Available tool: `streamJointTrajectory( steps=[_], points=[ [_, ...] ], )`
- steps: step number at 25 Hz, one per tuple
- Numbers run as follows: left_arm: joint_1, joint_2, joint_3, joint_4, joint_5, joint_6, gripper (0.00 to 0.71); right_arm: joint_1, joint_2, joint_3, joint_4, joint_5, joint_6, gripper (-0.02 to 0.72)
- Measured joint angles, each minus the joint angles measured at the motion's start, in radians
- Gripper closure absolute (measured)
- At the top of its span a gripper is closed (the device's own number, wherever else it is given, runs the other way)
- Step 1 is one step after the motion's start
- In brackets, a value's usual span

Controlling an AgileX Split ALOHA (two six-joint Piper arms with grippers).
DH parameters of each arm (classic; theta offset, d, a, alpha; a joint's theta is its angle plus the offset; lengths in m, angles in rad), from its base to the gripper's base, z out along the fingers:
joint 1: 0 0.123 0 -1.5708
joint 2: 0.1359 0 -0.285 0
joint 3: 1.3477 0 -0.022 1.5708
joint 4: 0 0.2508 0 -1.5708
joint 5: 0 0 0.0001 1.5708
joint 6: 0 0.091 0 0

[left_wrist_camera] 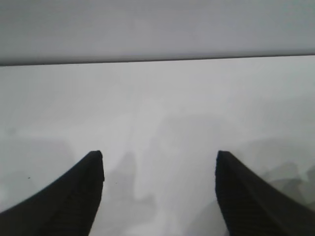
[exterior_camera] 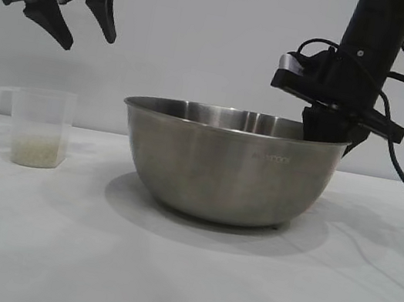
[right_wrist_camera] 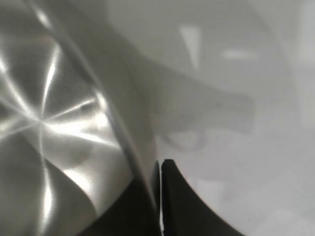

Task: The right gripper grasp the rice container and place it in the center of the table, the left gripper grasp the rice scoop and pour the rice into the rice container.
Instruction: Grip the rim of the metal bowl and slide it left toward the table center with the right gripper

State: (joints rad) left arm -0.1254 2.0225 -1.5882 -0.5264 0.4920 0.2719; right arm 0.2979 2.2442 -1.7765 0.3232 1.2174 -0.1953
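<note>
Now right hand (exterior_camera: 325, 130) pinching rice container (exterior_camera: 226, 167) rim.

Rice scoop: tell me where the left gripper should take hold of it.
Judging by its pose, grip the rice scoop at its loop handle, which sticks out near the rim on the side away from the bowl. The open left gripper hangs above, so descending from overhead suits.

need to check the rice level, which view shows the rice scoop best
The exterior view: the rice scoop stands whole on the table, left of the rice container, a pale rice layer at its bottom. Neither wrist view shows it.
</note>
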Motion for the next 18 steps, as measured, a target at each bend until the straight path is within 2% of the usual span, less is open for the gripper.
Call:
streamJointTrajectory(
  steps=[2, 3, 6, 7, 11, 16, 18],
  points=[
    [0.000, 0.000, 0.000, -0.002, 0.000, 0.000, 0.245, 0.000, -0.022, 0.000, -0.005, 0.000, 0.000, 0.169],
    [0.000, 0.000, 0.000, -0.002, 0.000, 0.000, 0.245, 0.000, -0.037, 0.000, -0.009, 0.000, 0.000, 0.153],
    [0.000, 0.000, 0.000, -0.004, 0.000, 0.000, 0.245, 0.000, -0.086, 0.000, -0.032, 0.000, 0.000, 0.165],
    [0.000, 0.000, 0.000, -0.004, 0.000, 0.000, 0.245, 0.000, -0.103, 0.000, -0.039, 0.000, 0.000, 0.125],
    [0.000, 0.000, 0.000, -0.005, 0.000, 0.000, 0.245, 0.000, -0.183, 0.000, -0.061, 0.008, 0.002, 0.141],
    [0.000, 0.000, 0.000, -0.006, 0.000, 0.000, 0.245, -0.002, -0.304, 0.030, -0.212, 0.016, 0.064, 0.141],
    [0.000, 0.000, 0.000, -0.008, 0.000, 0.000, 0.245, -0.019, -0.352, 0.053, -0.237, 0.016, 0.083, 0.141]
  ],
)
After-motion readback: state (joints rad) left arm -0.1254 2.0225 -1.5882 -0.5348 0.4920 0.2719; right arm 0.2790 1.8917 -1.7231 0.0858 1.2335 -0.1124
